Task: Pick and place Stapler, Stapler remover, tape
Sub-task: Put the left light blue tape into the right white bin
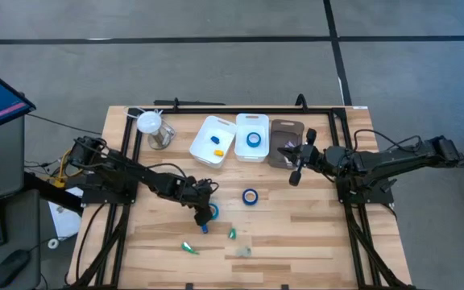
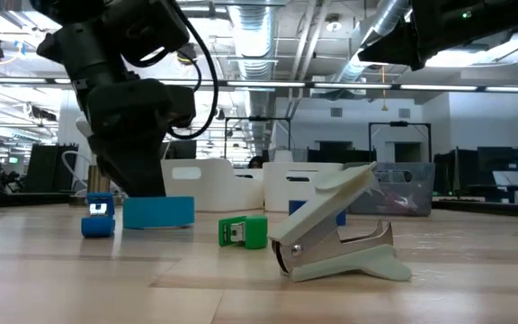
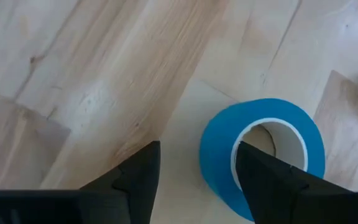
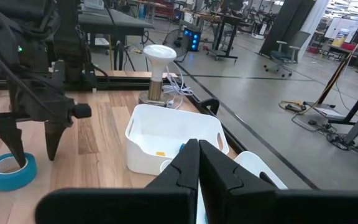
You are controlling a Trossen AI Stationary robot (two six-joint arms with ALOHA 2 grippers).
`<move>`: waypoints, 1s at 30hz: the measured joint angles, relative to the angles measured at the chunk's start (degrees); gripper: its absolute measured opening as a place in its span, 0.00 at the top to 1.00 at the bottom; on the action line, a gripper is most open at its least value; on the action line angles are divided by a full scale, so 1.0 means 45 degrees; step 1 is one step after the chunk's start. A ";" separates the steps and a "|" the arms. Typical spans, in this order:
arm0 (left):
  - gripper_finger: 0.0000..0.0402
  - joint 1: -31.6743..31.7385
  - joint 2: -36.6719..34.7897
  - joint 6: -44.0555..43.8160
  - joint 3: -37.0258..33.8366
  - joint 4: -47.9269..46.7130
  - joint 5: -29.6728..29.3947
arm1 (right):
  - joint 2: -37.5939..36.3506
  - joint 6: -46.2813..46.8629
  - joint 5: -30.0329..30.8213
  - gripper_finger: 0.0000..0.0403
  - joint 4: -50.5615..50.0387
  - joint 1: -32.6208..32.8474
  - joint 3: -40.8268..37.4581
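My left gripper [image 1: 205, 211] sits low over the wood at centre-left of the high view, jaws about half open and gripping nothing. In my left wrist view one finger [image 3: 135, 177] stands on bare table, and the other [image 3: 272, 180] overlaps the rim of a blue tape roll [image 3: 263, 152]; whether that finger is inside the pale core or only in front of it I cannot tell, and the roll's lower edge is cut off by the frame. From above my own fingers cover most of that roll.

A second tape roll [image 1: 250, 196] lies flat at the centre of the high view, clear of me. A third [image 1: 254, 138] rests inside the middle white bin [image 1: 252, 151] near the top. The bin to its left [image 1: 200, 147] holds small yellow and blue pieces too tiny to name.

In the low view a pale staple remover [image 2: 340, 238] fills the lower centre, with a green stapler [image 2: 244, 230] just left of it and a small blue stapler [image 2: 98, 218] at far left beside the roll. From above these are only specks.

My right gripper [image 1: 296, 163] hangs at centre-right of the high view over a grey tray [image 1: 279, 127], fingers pressed together and empty.
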 joint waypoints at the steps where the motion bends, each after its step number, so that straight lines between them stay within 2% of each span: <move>1: 0.52 0.0000 -0.0015 -0.0118 -0.0066 0.0056 0.0009 | 0.0000 0.0000 0.0000 1.00 0.0001 0.0000 0.0000; 4: 0.55 0.0004 -0.0032 -0.0310 -0.0292 0.0411 0.0229 | 0.0000 -0.0019 0.0000 1.00 0.0003 0.0000 0.0000; 7: 0.62 0.0000 -0.0027 -0.0300 -0.0583 0.1248 0.0262 | -0.0004 -0.0019 0.0000 1.00 -0.0002 0.0000 0.0000; 14: 0.94 0.0049 0.0022 -0.0206 -0.0689 0.2130 -0.0406 | 0.0000 -0.0019 0.0000 1.00 -0.0002 -0.0002 0.0000; 20: 0.95 0.0123 -0.0069 0.0171 -0.0689 0.2193 -0.0774 | 0.0000 -0.0052 0.0000 1.00 -0.0011 0.0000 0.0000; 26: 0.96 0.0743 -0.0990 0.1953 -0.0223 0.2432 -0.1365 | -0.0002 -0.0087 -0.0005 1.00 -0.0057 -0.0130 0.0000; 30: 0.96 0.1481 -0.1811 0.3987 0.0274 0.2531 -0.1982 | 0.0000 -0.0087 -0.0005 1.00 -0.0148 -0.0361 -0.0005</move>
